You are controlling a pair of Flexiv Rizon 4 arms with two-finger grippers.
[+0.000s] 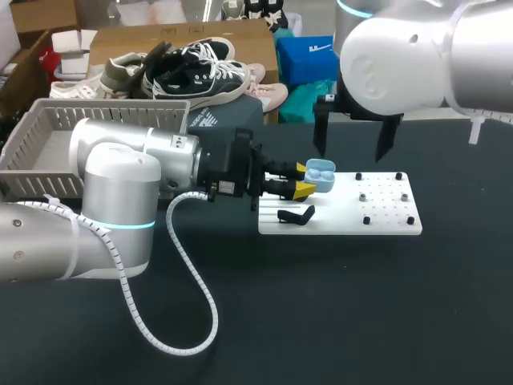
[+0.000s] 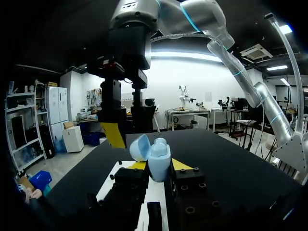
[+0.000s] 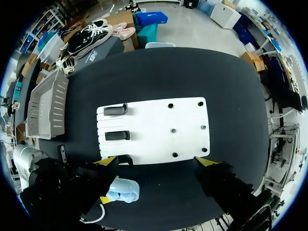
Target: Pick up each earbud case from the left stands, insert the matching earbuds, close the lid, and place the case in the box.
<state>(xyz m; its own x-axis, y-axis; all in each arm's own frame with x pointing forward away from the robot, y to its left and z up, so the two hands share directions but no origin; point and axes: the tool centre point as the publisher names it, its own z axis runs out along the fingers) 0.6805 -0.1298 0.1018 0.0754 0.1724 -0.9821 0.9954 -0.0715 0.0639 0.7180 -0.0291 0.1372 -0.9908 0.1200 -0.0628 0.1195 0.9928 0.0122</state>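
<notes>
A light blue earbud case (image 1: 321,172) with its lid up is held over the left part of the white board (image 1: 345,224). My left gripper (image 1: 307,180) is shut on the case, one yellow tip on each side. In the left wrist view the case (image 2: 158,159) stands upright between the fingertips (image 2: 179,164). My right gripper (image 1: 351,152) hangs open above the board's far edge, apart from the case. From the right wrist the case (image 3: 123,189) shows beside one finger of my right gripper (image 3: 156,161), off the board (image 3: 154,144). Two black stands (image 3: 115,109) are bare.
A grey slatted basket (image 1: 48,128) stands at the table's back left. Small black and grey pegs (image 1: 362,196) dot the board's right half. A black stand (image 1: 296,215) lies under the left gripper. A white coiled cable (image 1: 188,265) trails from the left arm over the table.
</notes>
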